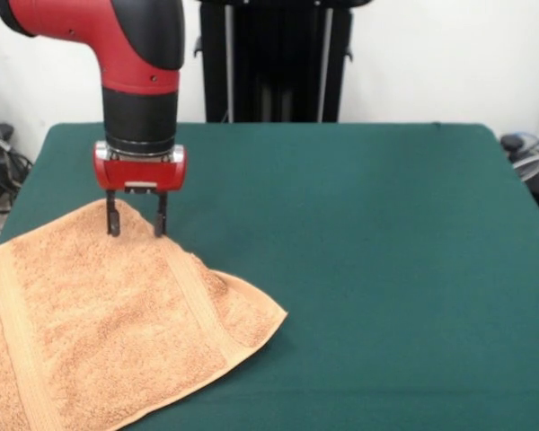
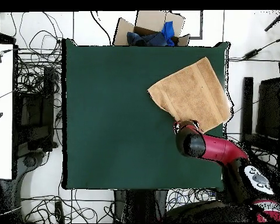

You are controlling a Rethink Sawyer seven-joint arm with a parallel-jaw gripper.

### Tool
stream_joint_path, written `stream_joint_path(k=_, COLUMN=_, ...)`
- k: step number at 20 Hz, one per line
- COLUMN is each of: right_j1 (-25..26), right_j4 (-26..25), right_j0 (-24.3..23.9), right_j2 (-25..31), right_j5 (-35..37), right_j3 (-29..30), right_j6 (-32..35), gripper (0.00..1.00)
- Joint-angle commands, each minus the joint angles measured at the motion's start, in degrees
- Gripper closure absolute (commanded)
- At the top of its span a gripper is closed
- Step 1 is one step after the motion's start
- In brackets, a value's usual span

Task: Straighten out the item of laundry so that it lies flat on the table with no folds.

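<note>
no text seems legible anywhere.

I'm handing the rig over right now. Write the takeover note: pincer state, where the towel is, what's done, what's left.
Pincer: open, fingers pointing down at the far corner of the towel, holding nothing.
Towel: at one end of the table, near the front camera; in the overhead view it overhangs the table's edge.
Done: mostly spread out.
Left: a raised fold runs along the woven band beside the corner pointing towards the table's middle; flatten it, and probably draw the towel fully onto the table.
</note>
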Motion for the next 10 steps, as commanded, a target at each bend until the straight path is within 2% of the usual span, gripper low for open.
stream_joint_path(k=1, right_j1=0.74, right_j4=-2.27, right_j0=2.15, right_j2=1.4, right_j5=-2.3, right_j3=-1.36, right_j6=6.88, gripper=0.0)
stream_joint_path(k=10, right_j1=-0.43, right_j4=-2.0, right_j0=2.09, right_j2=2.09, right_j5=-0.81, right_j3=-0.82, right_j6=6.4, gripper=0.0)
